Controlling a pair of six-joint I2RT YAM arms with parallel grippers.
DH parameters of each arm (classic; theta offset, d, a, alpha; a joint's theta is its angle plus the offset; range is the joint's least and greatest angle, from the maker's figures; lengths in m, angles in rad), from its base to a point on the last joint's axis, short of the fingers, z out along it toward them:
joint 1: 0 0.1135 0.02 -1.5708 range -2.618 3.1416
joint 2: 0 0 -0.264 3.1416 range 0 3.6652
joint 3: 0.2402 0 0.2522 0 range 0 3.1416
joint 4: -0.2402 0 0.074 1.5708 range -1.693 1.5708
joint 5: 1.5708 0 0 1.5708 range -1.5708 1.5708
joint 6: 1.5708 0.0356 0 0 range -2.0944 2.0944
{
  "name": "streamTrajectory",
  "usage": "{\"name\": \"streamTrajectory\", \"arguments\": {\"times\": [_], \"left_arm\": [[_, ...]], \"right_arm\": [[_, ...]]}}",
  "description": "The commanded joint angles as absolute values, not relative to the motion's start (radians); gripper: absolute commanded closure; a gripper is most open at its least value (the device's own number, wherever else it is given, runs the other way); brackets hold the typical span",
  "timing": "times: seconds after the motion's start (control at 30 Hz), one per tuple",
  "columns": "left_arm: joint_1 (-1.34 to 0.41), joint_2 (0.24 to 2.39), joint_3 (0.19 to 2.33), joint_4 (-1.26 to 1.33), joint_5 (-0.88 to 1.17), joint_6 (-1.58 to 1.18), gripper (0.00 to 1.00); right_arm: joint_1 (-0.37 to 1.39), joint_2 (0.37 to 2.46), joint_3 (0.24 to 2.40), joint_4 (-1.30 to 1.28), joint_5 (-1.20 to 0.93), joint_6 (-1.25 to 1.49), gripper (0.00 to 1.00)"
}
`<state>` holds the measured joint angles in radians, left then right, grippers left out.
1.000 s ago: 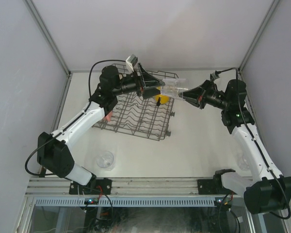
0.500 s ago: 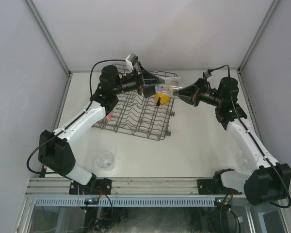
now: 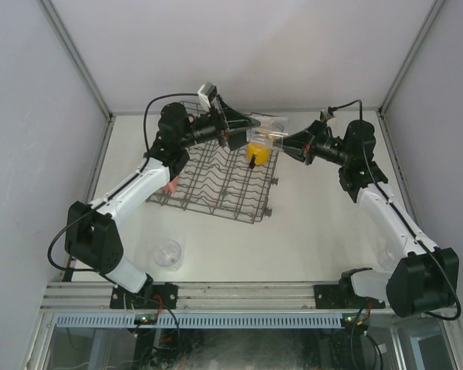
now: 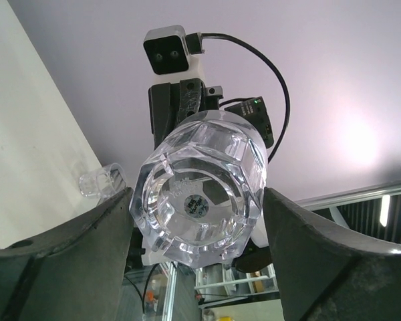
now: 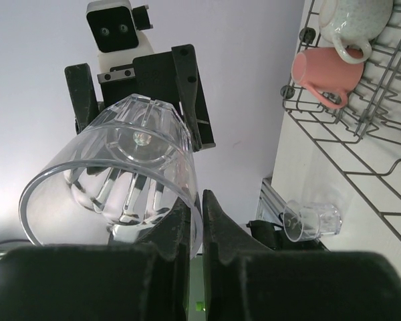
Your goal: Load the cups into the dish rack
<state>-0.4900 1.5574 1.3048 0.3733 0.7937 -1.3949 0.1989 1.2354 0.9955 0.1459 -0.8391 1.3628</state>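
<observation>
Dish rack [image 3: 216,181] is the big thing here, so everything's relative to that. Both arms meet in the air above the rack's far right corner.

Left gripper [image 4: 198,200] has its jaws spread wide on either side of the base of a clear glass tumbler [image 5: 113,167]. They look right up against the glass, but honestly I can't tell if they're squeezing it. Right gripper [image 5: 194,207] is nearly closed, pinching the tumbler's rim wall with one finger inside and one outside. The tumbler lies on its side between them, above the rack, not in it.

Below it, a yellow mug [image 3: 256,153] sits in the rack's far right part, and a pink mug [image 5: 324,73] is at the rack's left edge. Another clear tumbler [image 3: 168,253] stands on the table off the rack's near side.

Looks like a mid-air handoff to me. My guess is one gripper needs a firm hold before the other lets go, then the glass goes mouth-down onto free tines.
</observation>
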Motion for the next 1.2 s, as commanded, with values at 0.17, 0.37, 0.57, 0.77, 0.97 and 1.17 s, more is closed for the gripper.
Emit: {"name": "streamTrajectory", "arguments": {"times": [0.17,0.37,0.57,0.77,0.97,1.17], "left_arm": [[-0.527,1.568,1.327,0.5,0.837,-1.469,0.3],[-0.525,1.578,1.321,0.523,0.816,-1.478,0.76],[-0.467,1.595,1.321,0.538,0.773,-1.476,0.93],[-0.372,1.635,1.411,0.392,0.729,-1.366,0.98],[-0.326,1.731,1.664,-0.054,0.634,-1.06,1.0],[-0.32,1.907,2.005,-0.45,0.455,-0.819,1.0]], "right_arm": [[0.224,1.27,0.999,0.19,-0.843,1.348,1.0],[0.22,1.275,1.0,0.173,-0.848,1.332,1.0],[0.198,1.259,1.002,0.097,-0.84,1.28,0.65],[0.155,1.222,0.997,-0.104,-0.814,1.131,0.55],[0.084,1.144,0.979,-0.35,-0.748,0.943,0.53],[0.009,1.078,0.965,-0.48,-0.724,0.843,0.53]]}}
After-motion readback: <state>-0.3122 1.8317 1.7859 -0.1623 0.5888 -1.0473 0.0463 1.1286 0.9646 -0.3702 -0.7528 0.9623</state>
